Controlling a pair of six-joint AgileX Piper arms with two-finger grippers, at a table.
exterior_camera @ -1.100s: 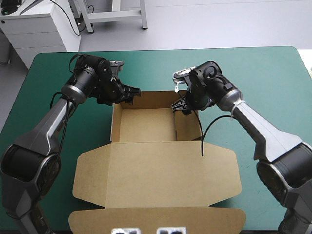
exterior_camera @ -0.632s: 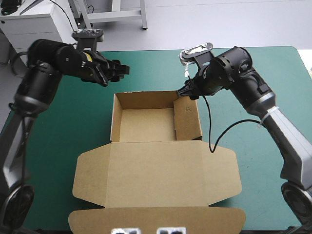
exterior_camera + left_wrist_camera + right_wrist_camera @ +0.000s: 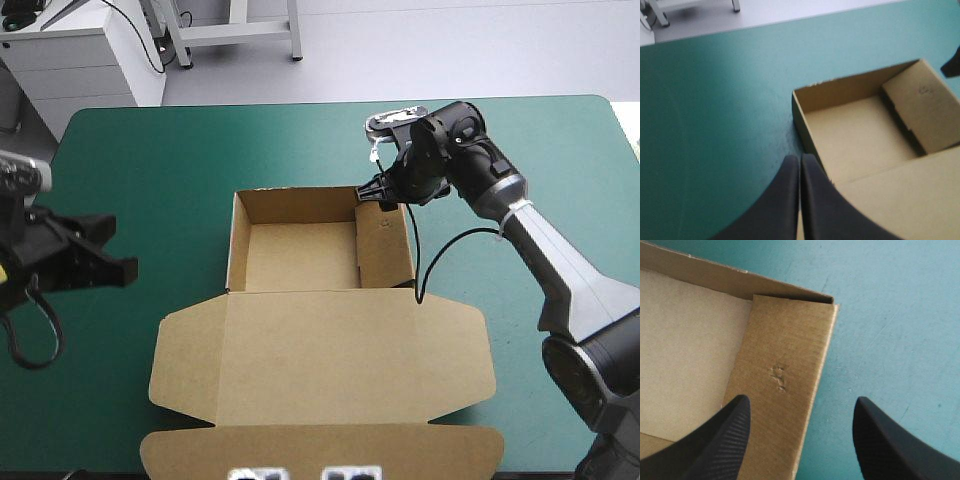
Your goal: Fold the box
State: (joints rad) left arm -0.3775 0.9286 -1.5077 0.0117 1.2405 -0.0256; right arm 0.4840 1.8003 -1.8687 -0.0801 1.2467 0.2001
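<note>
The brown box [image 3: 320, 350] lies mid-table as an open tray, its lid flat toward the near edge. Its right wall flap [image 3: 385, 245] leans inward over the tray floor. My right gripper [image 3: 378, 195] hovers open over the tray's far right corner; in the right wrist view the right gripper [image 3: 800, 405] straddles that flap [image 3: 785, 375], not touching it. My left gripper [image 3: 110, 250] is off by the table's left edge, away from the box. In the left wrist view the left gripper [image 3: 800, 160] is shut with nothing in it, pointing toward the tray's left wall [image 3: 802, 125].
Bare teal-green cover [image 3: 180, 160] surrounds the tray on the far and left sides. The lid's front flap [image 3: 320, 450] reaches the table's near edge. The right arm's forearm crosses the right side of the table.
My left arm pulled back from the tray's far left corner to the table's left edge, and its fingers came together. My right gripper lifted out of the tray and stays at the far right corner.
</note>
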